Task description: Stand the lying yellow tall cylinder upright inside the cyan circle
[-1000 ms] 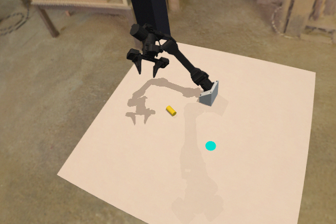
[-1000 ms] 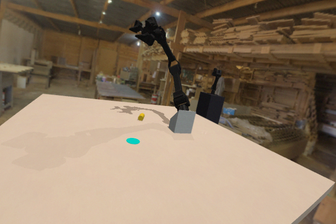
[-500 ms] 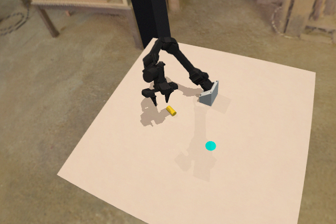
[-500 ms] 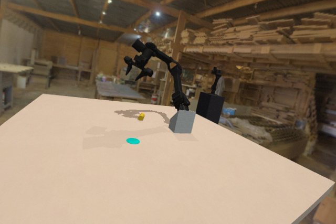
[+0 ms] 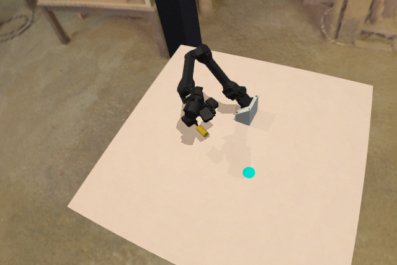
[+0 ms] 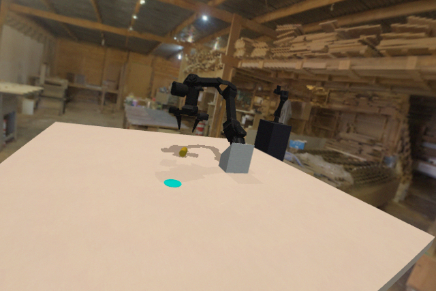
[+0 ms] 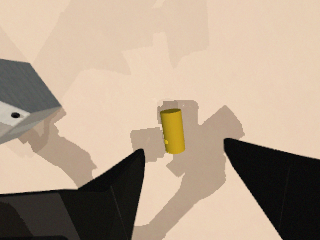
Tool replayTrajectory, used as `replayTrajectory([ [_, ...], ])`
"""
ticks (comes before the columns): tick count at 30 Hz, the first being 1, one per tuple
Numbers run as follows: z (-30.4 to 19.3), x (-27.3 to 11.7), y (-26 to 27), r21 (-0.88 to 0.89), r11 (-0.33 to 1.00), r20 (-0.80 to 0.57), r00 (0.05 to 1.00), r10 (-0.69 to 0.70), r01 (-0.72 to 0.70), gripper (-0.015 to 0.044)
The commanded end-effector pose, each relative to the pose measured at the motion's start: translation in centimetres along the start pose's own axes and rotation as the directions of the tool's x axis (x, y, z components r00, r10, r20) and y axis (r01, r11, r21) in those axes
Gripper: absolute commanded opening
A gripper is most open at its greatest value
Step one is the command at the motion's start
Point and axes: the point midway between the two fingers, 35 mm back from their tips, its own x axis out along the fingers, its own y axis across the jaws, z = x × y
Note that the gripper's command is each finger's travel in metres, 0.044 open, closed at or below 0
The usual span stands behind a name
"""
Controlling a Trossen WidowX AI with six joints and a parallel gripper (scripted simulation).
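The yellow tall cylinder (image 5: 202,131) (image 6: 182,151) (image 7: 173,131) lies on its side on the table. The cyan circle (image 5: 249,172) (image 6: 172,182) is a flat disc on the table with nothing on it; it is out of the wrist view. My gripper (image 6: 187,129) (image 7: 183,149) is open and empty, pointing down, and hangs above the table over the cylinder's area. In the wrist view the cylinder shows between and a little beyond the two fingertips, its long axis running roughly along the gap. In the top view the arm hides most of the fingers.
The grey wedge-shaped arm base (image 5: 247,116) (image 6: 236,158) (image 7: 25,97) stands on the table, beside the cylinder at some distance. A dark pillar (image 5: 176,8) (image 6: 272,138) stands behind the table's far edge. Shadows of the arm fall around the cylinder.
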Motion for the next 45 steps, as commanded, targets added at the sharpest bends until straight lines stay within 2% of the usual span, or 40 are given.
replayTrajectory([
  [1, 0.0, 2.2, 0.1, 0.004, 1.0, -0.005, 1.0, 0.008, -0.008, 0.0309],
  [6, -0.2, 9.1, 0.0, 0.003, 1.0, -0.007, 1.0, 0.004, -0.004, 0.0309],
  [9, -0.6, 11.0, 0.3, 0.001, 1.0, -0.016, 1.0, 0.0, 0.0, 0.0309],
  [14, -0.6, 11.0, 0.3, 0.001, 1.0, -0.016, 1.0, 0.0, 0.0, 0.0309],
  [22, -0.6, 11.0, 0.3, 0.001, 1.0, -0.016, 1.0, 0.0, 0.0, 0.0105],
  [28, -0.5, 10.6, 0.2, 0.001, 1.0, -0.014, 1.0, 0.001, -0.001, 0.0105],
  [45, 0.1, 5.5, -0.2, 0.001, 1.0, -0.002, 1.0, 0.006, -0.006, 0.0105],
])
